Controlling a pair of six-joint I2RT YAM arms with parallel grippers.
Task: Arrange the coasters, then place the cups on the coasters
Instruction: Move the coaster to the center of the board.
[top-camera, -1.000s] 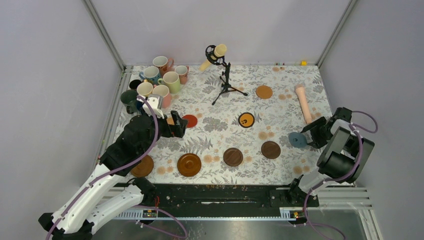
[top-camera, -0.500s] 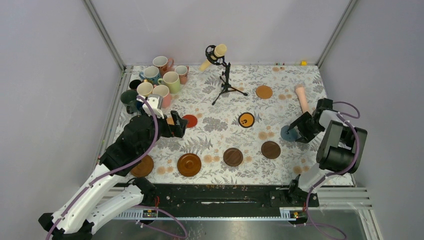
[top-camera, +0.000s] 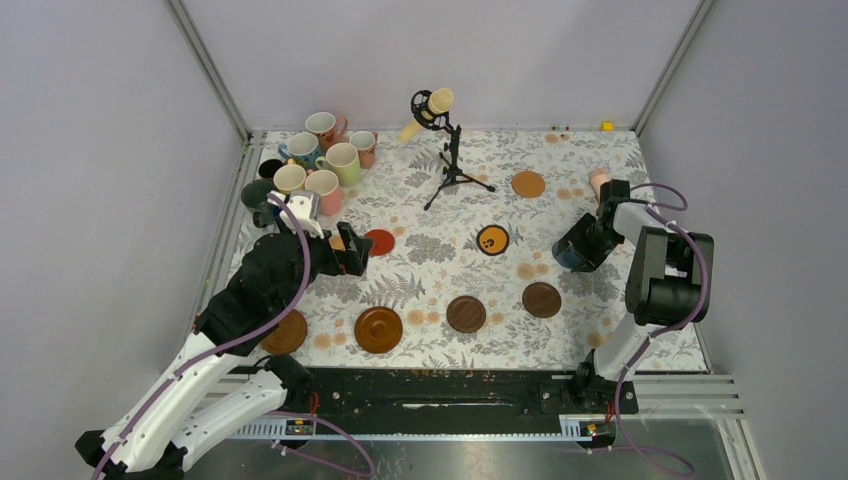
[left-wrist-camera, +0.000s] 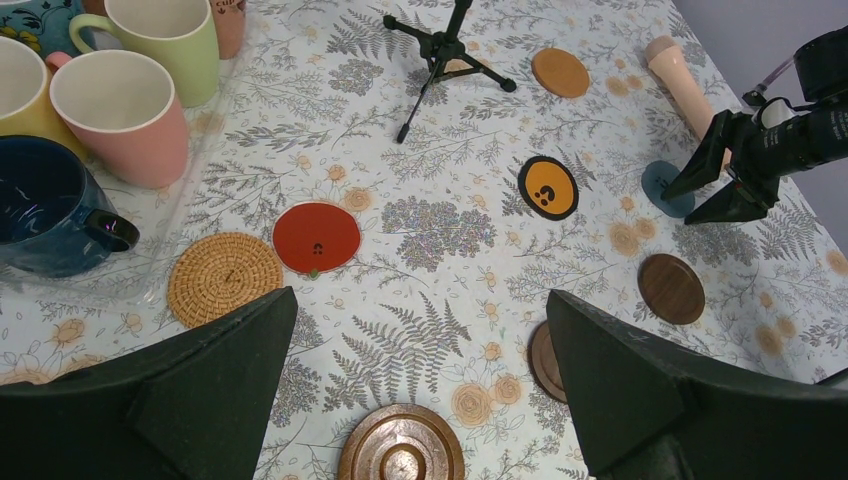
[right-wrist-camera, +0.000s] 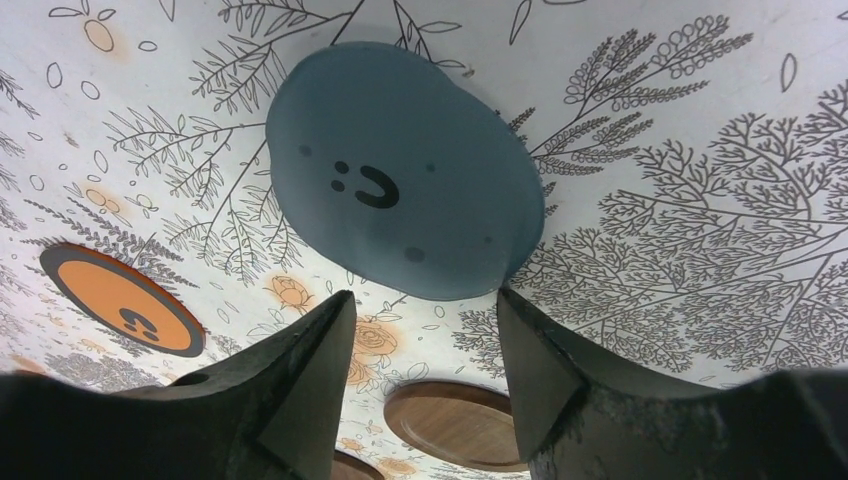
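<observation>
In the arranging step, the grey-blue coaster (right-wrist-camera: 400, 170), just ahead of the spread right gripper (right-wrist-camera: 423, 297), should next be pinched.

The left arm (top-camera: 235, 310) rises from its base on the near edge of the table (top-camera: 420, 285), left of centre, and leans forward over the left half with the forearm angled inward. The left gripper (top-camera: 362, 252) points toward the table's middle, jaws spread wide with nothing between them. The right arm (top-camera: 665, 285) stands near the right edge, elbow high, wrist bent down and leftward. The right gripper (top-camera: 572, 250) sits low over the table, jaws partly apart, fingertips (right-wrist-camera: 330, 330) close to the surface.
</observation>
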